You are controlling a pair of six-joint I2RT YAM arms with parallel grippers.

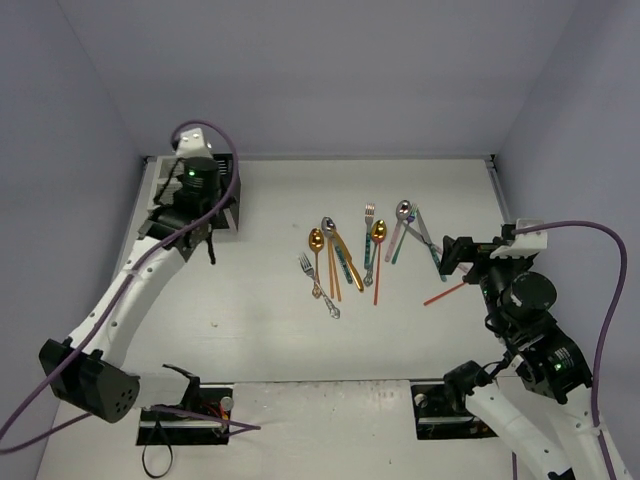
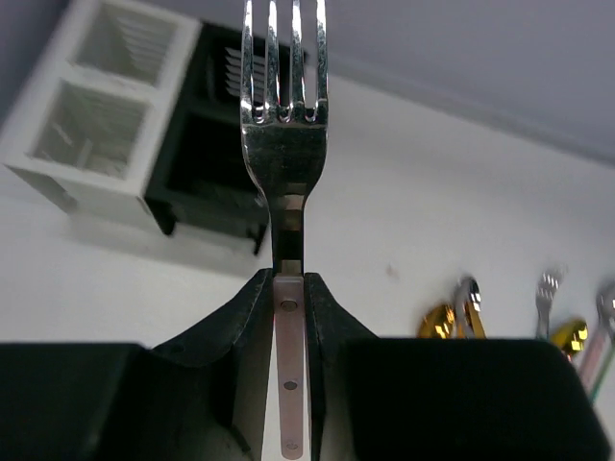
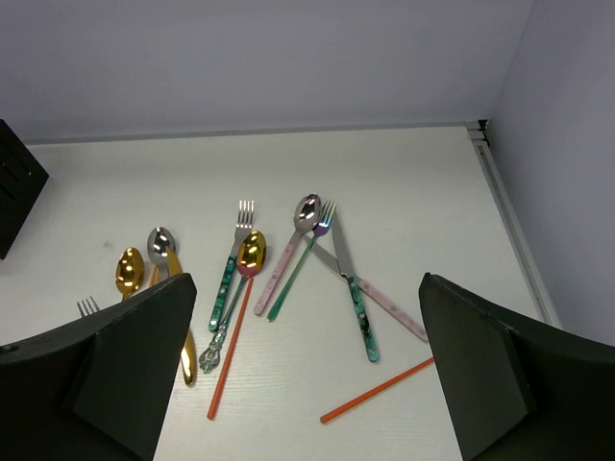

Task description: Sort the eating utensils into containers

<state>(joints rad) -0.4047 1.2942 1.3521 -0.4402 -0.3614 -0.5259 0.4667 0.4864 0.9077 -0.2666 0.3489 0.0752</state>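
My left gripper [image 2: 288,283] is shut on the pink handle of a silver fork [image 2: 285,115], tines pointing away, held near the black caddy [image 2: 216,144] and the white caddy [image 2: 106,115] beside it. In the top view this gripper [image 1: 207,243] hangs just in front of the black caddy [image 1: 226,208] at the back left. The other utensils lie in a loose group mid-table [image 1: 345,260]. My right gripper [image 3: 307,370] is open and empty above the group's right side, over an orange-red stick [image 3: 377,391], a teal-handled knife [image 3: 356,288] and a pink-handled knife [image 3: 286,257].
Gold spoons [image 3: 130,271], one with an orange-red handle, and a teal-handled fork [image 3: 232,264] lie left of the right gripper. The table's right rail [image 1: 497,190] and the back wall bound the area. Both arm bases stand at the near edge.
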